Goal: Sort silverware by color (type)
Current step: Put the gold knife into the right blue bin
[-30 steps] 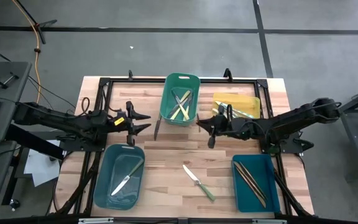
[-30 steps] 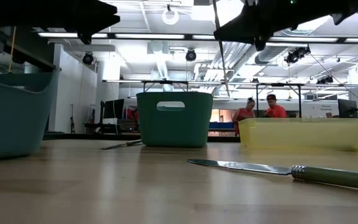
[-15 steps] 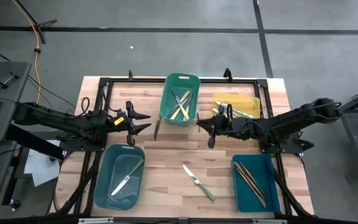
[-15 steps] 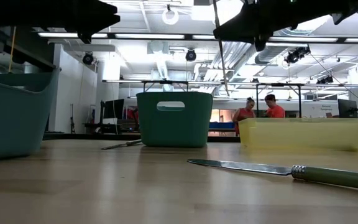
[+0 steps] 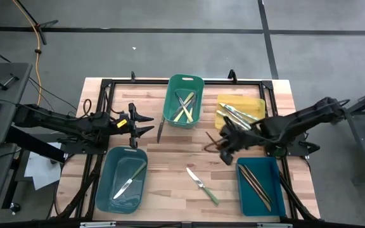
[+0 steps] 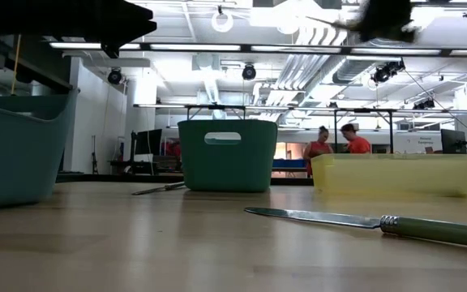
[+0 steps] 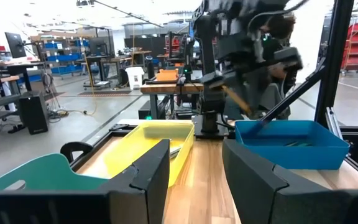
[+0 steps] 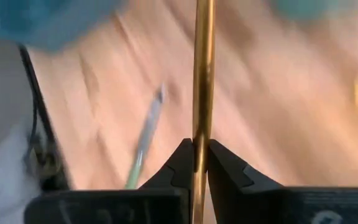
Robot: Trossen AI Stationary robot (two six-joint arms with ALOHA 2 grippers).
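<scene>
right gripper (image 5: pixel 225 143) clamped on a brown-handled utensil (image 8: pixel 202 74), swung back from green bin (image 5: pixel 184 101) toward blue bin (image 5: pixel 260 185), left gripper (image 5: pixel 146 124) apart, parked same spot

no readable text, labels, brands or numbers in any view. bins, silverware, counter and arms carry no legible marks. background room signs and screens too small and blurred to read.
</scene>
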